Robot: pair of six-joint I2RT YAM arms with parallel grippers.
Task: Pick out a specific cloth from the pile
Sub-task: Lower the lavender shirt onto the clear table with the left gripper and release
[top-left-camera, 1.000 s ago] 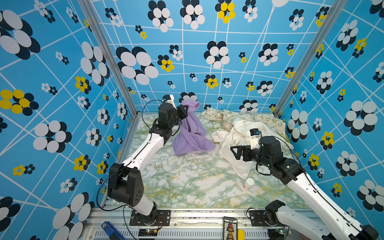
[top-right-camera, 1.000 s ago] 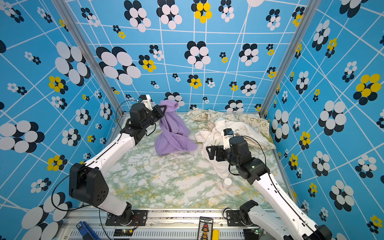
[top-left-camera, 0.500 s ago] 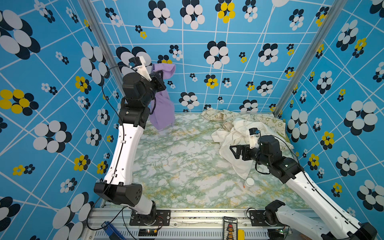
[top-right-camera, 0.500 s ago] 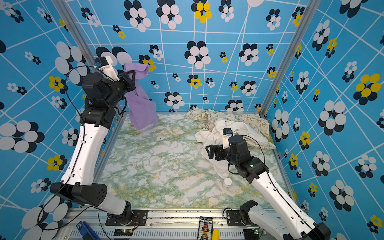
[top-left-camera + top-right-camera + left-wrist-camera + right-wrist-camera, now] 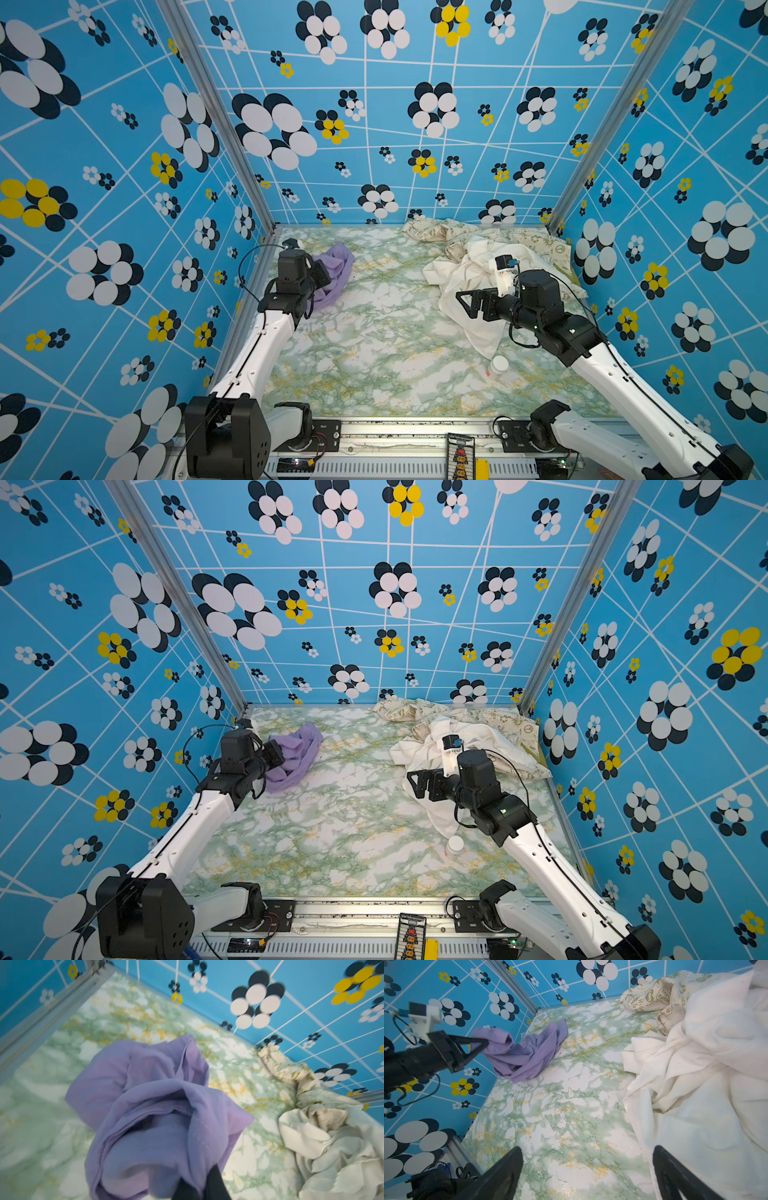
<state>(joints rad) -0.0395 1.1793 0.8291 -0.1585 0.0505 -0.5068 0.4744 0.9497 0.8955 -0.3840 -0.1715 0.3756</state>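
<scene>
The cloth (image 5: 337,269) (image 5: 298,752), lavender-purple, lies crumpled at the far left of the marble table (image 5: 374,353), apart from the pile. My left gripper (image 5: 322,275) (image 5: 277,754) is shut on one bunched end of it, held just above the table. In the left wrist view the cloth (image 5: 158,1105) drapes over the dark fingers (image 5: 216,1184). The right wrist view shows the left gripper (image 5: 483,1043) pinching the cloth (image 5: 529,1057). My right gripper (image 5: 467,300) (image 5: 415,781) (image 5: 587,1151) hangs open and holds nothing, at the near edge of the pile.
The pile at the far right holds a plain white cloth (image 5: 469,270) (image 5: 695,1084) and, behind it, a cream cloth with olive prints (image 5: 436,230) (image 5: 654,995). A small white bottle (image 5: 497,365) (image 5: 454,845) lies near the white cloth's front corner. Blue patterned walls enclose the table.
The left arm, raised high by the left wall half a second ago with the cloth hanging, has come down; the cloth now rests crumpled on the table. The right arm has hardly moved.
</scene>
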